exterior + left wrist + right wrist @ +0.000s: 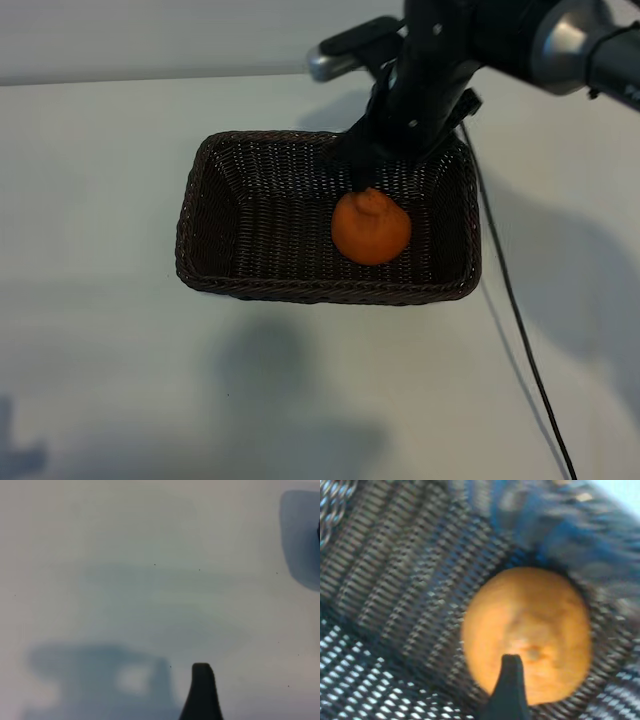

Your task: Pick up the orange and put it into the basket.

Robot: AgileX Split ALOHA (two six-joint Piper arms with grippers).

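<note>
1 orange (pixel 371 229) sits in the basket (pixel 210 240).
Right hand (pixel 362 172) points steeply down above it, fingers released; round matte fruit, dark woven wicker.

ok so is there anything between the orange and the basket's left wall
No, only bare woven basket floor lies between the orange and the left wall of the basket, as the exterior view shows.

No readable text, labels, brands, numbers or signs anywhere in view.

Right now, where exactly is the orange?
In the exterior view the orange lies inside the basket, right of its middle, directly below the right gripper.
</note>
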